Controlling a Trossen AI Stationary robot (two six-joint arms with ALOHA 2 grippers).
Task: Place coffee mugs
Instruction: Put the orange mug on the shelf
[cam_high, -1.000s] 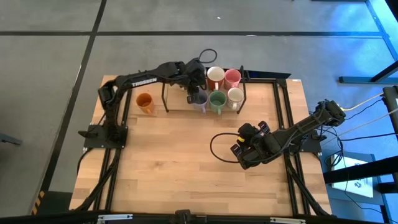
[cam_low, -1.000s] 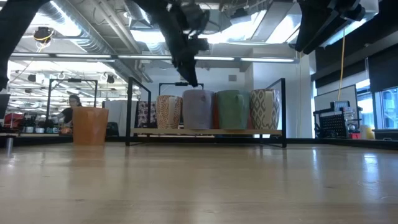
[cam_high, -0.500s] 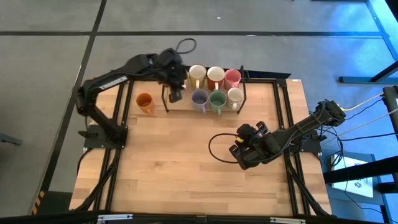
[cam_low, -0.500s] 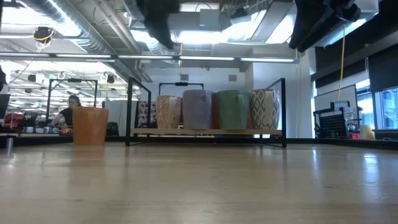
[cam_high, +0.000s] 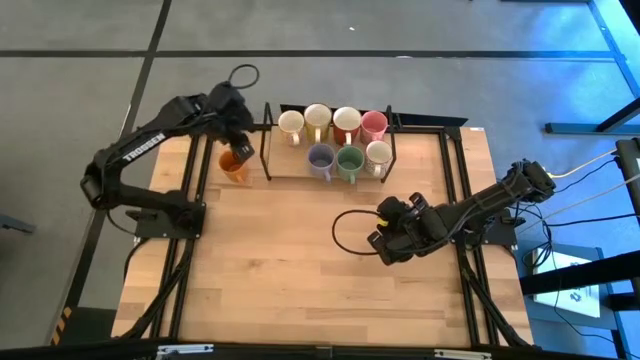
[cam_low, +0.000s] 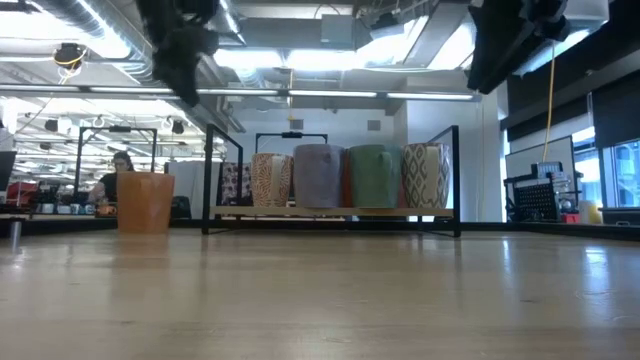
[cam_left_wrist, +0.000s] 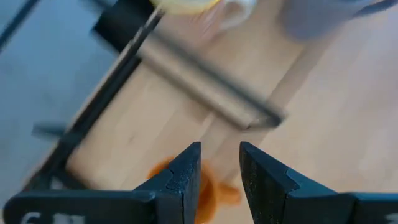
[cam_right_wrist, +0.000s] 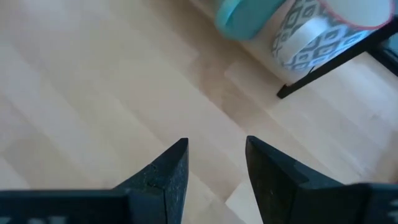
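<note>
Left gripper (cam_high: 240, 143) is held above the orange mug (cam_high: 233, 165), fingers (cam_left_wrist: 184, 176) parted a little, nothing gripped. The mug stands on the table (cam_high: 290, 270) just outside the rack's (cam_high: 266, 150) left post, near the table's back-left edge.

Seven mugs are seen in the rack: cream (cam_high: 291, 124), yellow (cam_high: 318, 118), red (cam_high: 347, 121) and pink (cam_high: 373, 124) behind; lavender (cam_high: 320, 157), green (cam_high: 349, 159) and patterned white (cam_high: 378, 153) in front.

Half a second ago the left gripper was at the rack's left end; it has since been swung out over the orange mug, uncovering the leftmost cream mug.

Right gripper (cam_high: 387, 243) is held over bare table right of centre, slightly open, empty, well apart from the rack. A person (cam_low: 113, 178) is seen in the room beyond.
</note>
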